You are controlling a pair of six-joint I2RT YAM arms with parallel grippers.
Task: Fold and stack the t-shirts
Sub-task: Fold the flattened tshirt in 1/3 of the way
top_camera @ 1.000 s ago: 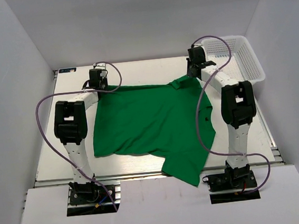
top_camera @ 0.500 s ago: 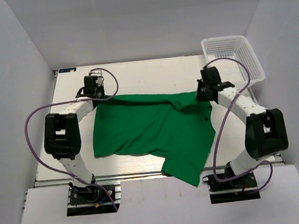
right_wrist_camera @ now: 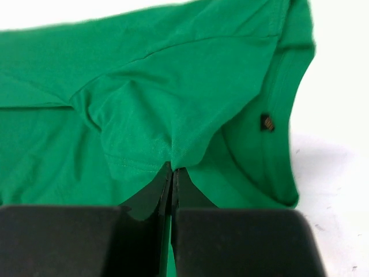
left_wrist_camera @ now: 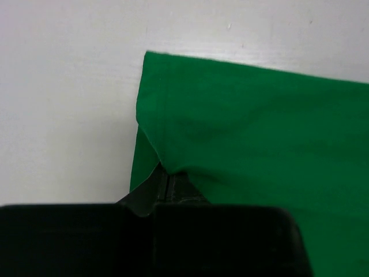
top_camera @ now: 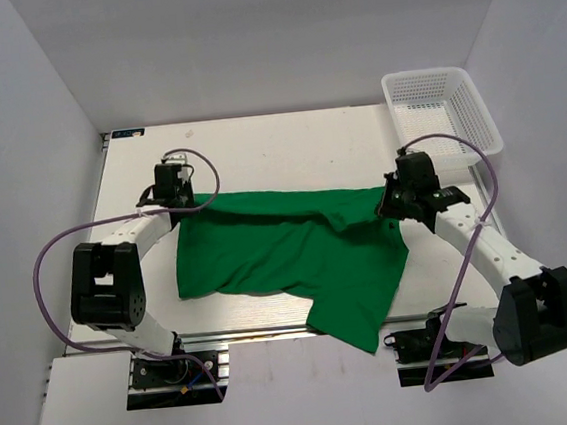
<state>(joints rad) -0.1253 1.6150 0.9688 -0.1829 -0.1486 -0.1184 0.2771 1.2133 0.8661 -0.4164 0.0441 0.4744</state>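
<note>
One bright green t-shirt (top_camera: pixel 287 252) lies on the white table, its far edge folded over toward the near side and one corner hanging over the front edge. My left gripper (top_camera: pixel 180 204) is shut on the shirt's far-left corner (left_wrist_camera: pixel 167 167). My right gripper (top_camera: pixel 391 199) is shut on a pinch of fabric (right_wrist_camera: pixel 176 158) at the shirt's far-right part, beside the neck opening with its dark label (right_wrist_camera: pixel 266 122). Both grippers hold the cloth low over the table.
A white mesh basket (top_camera: pixel 445 112) stands at the far right corner of the table (top_camera: pixel 287 147). Purple cables loop from both arms. Grey walls close in the left, right and back sides.
Both grippers have pulled the shirt's far edge toward the near side, folding it over. The arms have swung outward and the grippers have risen a little. The basket, earlier partly hidden by the right arm, shows almost fully.
</note>
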